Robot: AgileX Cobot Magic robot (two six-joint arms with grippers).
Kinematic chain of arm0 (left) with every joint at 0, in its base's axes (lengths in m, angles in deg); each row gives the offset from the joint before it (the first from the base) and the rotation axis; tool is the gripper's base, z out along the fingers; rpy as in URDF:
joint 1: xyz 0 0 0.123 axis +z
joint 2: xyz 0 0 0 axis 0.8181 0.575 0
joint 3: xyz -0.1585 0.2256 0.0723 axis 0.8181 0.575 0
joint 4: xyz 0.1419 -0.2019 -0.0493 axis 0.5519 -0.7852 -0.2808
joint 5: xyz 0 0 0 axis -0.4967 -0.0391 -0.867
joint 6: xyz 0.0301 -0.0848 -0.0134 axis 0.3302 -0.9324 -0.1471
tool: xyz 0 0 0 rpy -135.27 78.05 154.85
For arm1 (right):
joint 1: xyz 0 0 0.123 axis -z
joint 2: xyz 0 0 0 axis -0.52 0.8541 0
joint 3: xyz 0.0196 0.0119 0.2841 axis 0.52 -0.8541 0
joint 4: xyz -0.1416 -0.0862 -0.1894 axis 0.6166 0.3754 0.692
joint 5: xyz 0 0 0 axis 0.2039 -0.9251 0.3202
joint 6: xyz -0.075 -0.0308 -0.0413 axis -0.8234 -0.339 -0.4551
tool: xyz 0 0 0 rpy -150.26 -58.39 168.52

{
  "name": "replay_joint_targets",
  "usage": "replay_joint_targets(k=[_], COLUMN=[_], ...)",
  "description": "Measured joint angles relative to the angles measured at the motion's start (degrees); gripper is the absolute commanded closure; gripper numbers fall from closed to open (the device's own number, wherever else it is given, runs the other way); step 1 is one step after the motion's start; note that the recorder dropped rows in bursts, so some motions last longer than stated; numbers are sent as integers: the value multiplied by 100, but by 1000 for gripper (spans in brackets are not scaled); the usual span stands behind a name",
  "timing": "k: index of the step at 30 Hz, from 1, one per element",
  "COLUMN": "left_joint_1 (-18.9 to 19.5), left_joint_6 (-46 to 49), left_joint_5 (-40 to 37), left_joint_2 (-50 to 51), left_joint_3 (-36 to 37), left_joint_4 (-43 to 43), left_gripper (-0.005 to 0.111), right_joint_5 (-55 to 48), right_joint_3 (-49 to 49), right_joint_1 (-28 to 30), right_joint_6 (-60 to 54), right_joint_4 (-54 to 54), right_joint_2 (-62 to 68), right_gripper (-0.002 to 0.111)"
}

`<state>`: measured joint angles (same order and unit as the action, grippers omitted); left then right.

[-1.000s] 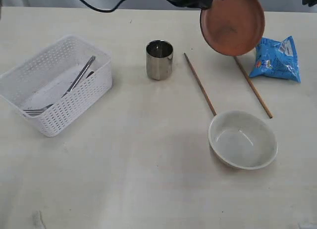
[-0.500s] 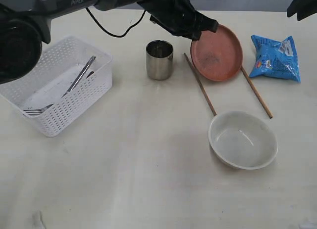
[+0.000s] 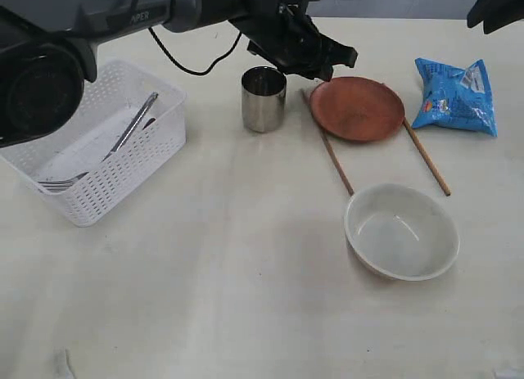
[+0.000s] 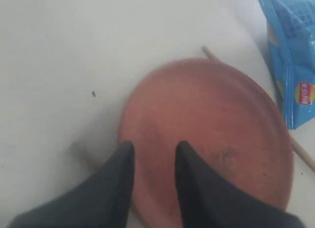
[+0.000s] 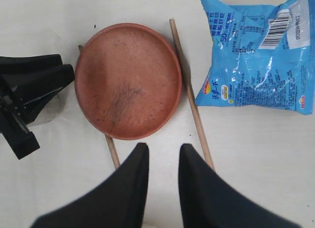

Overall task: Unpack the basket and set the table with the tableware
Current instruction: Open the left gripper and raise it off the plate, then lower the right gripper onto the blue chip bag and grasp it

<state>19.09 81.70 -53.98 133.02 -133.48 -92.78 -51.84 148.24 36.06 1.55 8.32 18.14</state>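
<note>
Near the far middle of the tabletop (image 3: 246, 297), the small brown plate (image 3: 360, 109) lies face up. It sits over one wooden chopstick (image 3: 337, 162), which shows beyond its rim on both sides, so its seating may be slightly tilted. The second chopstick (image 3: 427, 158) runs just beside the plate's other edge, between the plate and the blue snack bag (image 3: 455, 97).

Reaching in from the left across the middle, the left arm hangs its left pincer (image 4: 152, 150) over the plate's rim on the side nearest the steel cup (image 3: 264, 99). Its two dark fingers (image 4: 120, 164) stand apart with bare plate showing between them, and nothing is clamped. Whether a fingertip touches the rim cannot be told.

Higher up, the right pincer (image 5: 162, 151) hovers above the tabletop near the plate and the bag. Its fingers are parted with only pale surface between them, holding nothing. From outside, only a dark edge of it shows at the top right corner.

The cup stands upright just beside the plate. The off-white bowl (image 3: 401, 232) rests upright nearer the camera, touching the end of the first chopstick.

Well apart on the left, the white basket (image 3: 155, 154) sits with the steel knife and fork (image 3: 123, 142) lying slantwise inside it.
</note>
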Motion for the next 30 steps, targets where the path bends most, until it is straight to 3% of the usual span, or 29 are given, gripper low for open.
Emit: replay_joint_targets(k=[6, 16, 22, 25, 28, 30], left_joint_1=[0, 0, 0, 0, 0, 0], left_joint_6=[0, 93, 104, 127, 146, 146], left_joint_5=[-27, -881, -1265, -1467, -1671, -1802], left_joint_2=[0, -570, -1114, -1328, -1506, -1581], left_joint_3=[0, 0, 0, 0, 0, 0], left_joint_4=[0, 214, 226, 349, 561, 671], left_gripper=[77, 77, 77, 77, 77, 77], right_joint_5=[0, 0, 82, 439, 932, 1317], right_joint_3=[0, -27, -744, -1171, -1357, -1370], right_joint_1=[0, 0, 89, 202, 271, 285], right_joint_6=[-69, -264, -152, -128, -25, 133], right_joint_4=[-3, 32, 256, 286, 432, 629], right_joint_2=[0, 0, 0, 10, 28, 41], right_gripper=[86, 86, 85, 73, 47, 37])
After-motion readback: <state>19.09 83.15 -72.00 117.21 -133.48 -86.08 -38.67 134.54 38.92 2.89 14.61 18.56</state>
